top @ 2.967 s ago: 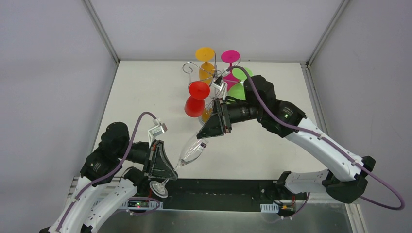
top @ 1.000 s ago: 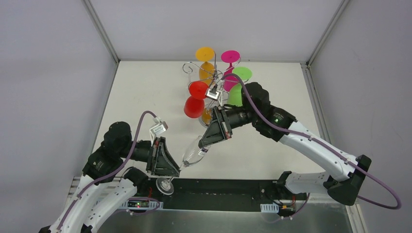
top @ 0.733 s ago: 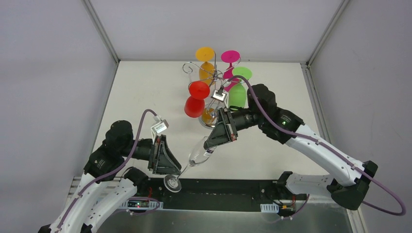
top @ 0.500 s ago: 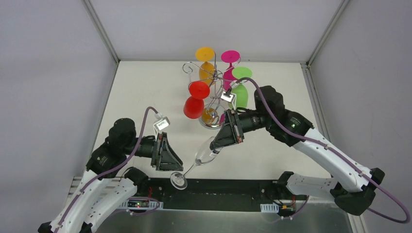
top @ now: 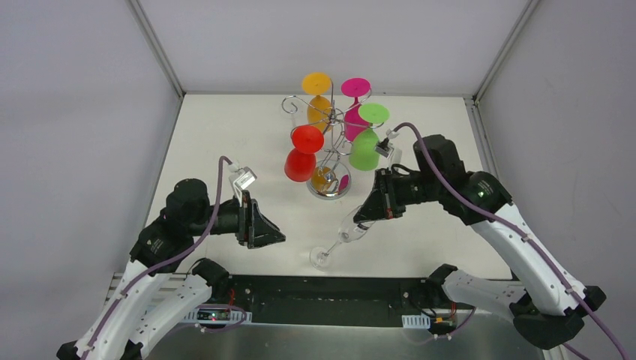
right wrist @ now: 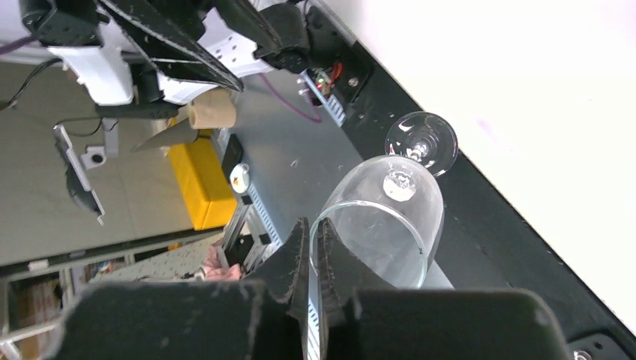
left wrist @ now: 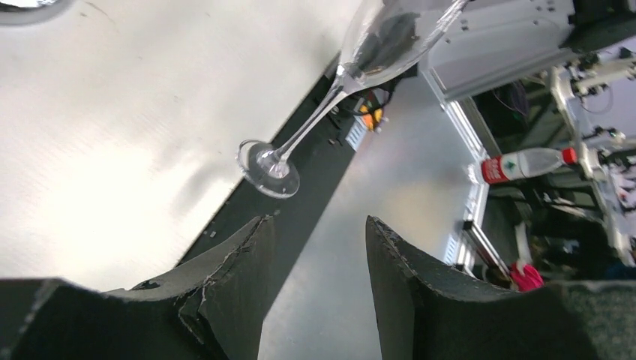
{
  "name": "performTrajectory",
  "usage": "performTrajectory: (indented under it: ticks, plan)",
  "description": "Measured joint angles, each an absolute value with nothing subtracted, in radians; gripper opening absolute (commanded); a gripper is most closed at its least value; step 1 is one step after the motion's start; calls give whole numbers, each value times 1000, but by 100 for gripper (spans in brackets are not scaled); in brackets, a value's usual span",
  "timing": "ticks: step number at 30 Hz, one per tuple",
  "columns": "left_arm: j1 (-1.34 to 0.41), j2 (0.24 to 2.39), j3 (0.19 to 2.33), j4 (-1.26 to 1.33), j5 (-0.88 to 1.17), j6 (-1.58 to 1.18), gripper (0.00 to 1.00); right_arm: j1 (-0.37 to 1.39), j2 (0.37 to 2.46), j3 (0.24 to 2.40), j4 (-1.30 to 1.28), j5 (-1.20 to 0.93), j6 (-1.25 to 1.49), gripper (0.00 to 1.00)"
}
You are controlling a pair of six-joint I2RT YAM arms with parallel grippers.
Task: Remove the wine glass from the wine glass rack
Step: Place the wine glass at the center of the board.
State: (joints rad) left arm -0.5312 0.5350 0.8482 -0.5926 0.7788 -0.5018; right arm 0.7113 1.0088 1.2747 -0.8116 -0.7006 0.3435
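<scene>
Pinching the rim of the clear wine glass [top: 349, 234], the right pincer [top: 373, 212] has its fingers pressed onto the thin wall of the bowl, one inside and one outside, as the right wrist view shows. The glass is off the rack and hangs tilted, bowl up at the pincer and stem slanting down toward the robot, with its round foot over the near edge of the white worktop [top: 225, 150]. I cannot tell whether the foot touches the surface.

The left pincer [top: 276, 238] is spread and holds nothing; it sits to the left of the glass foot, apart from it.

The wire rack [top: 319, 193] stands at the far middle of the worktop. A red glass [top: 301, 154], an orange glass [top: 316, 94], a pink glass [top: 354, 97] and a green glass [top: 366, 142] hang upside down on it.
</scene>
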Motion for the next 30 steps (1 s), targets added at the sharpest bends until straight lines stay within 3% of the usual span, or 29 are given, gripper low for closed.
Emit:
performTrajectory:
  ticks: [14,30]
  plan:
    - [-531,482,920,-696,498,-381,50,488,1031,1465,-1085,-508,217,0]
    - [-531,344,904,-777,271,-318,52,274,1209,1573,-1088,-307,224,0]
